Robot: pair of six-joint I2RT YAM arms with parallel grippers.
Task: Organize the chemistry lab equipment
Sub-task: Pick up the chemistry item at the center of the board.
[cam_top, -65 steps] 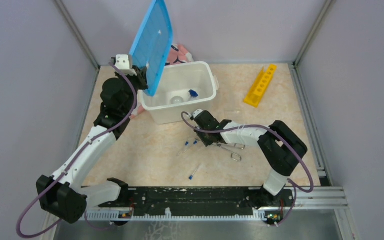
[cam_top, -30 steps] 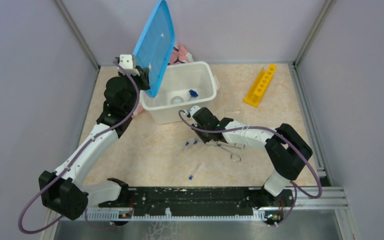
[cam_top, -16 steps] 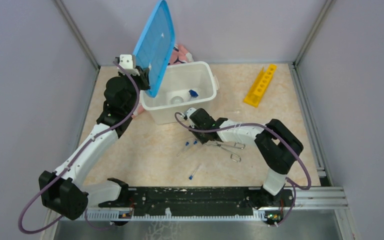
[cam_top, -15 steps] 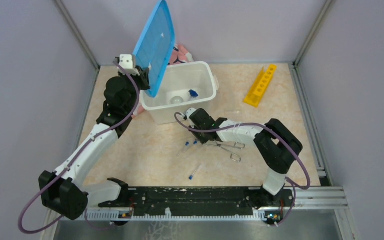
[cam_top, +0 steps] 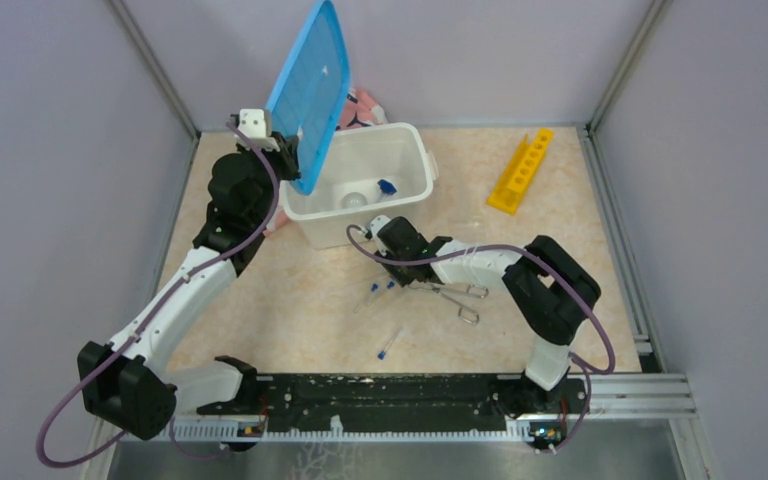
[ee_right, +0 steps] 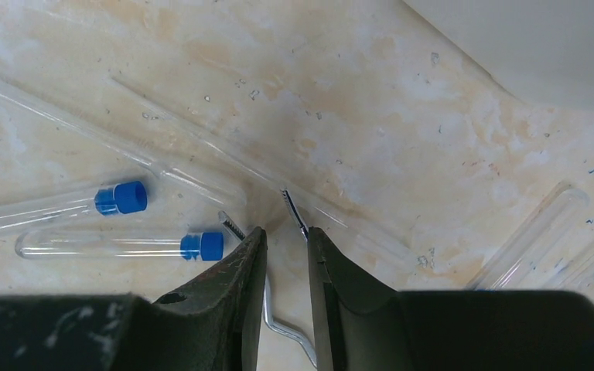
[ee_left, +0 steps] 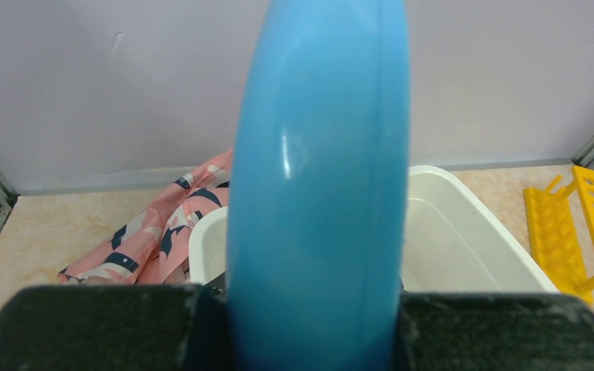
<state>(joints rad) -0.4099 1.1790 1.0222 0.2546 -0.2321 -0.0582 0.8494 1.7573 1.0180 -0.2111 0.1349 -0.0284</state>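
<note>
**Figure. Right gripper (ee_right: 285, 233) astride the tongs (cam_top: 455, 296) in front of the white bin (cam_top: 335, 228), whose mouth stood open.**

The left gripper (cam_top: 285, 152) pinched the blue lid (cam_top: 308, 85) edge-on and tilted above the bin's left rim, so only the right arm was free and near. The yellow rack (cam_top: 520, 172) lay well to the bin's right. The tongs lay on the table just before the bin's front wall, their long axis slanting away from it and their handle loops farthest. The tips poked out ahead of the narrowly parted right fingers; whether those fingers yet pressed could not be told. Two blue-capped tubes (ee_right: 120, 197) lay just left of the tips, and a third (cam_top: 390, 345) lay farther from the bin. A whitish ball (cam_top: 357, 200) sat inside the bin. The likely path over the front wall looked unobstructed.
</note>
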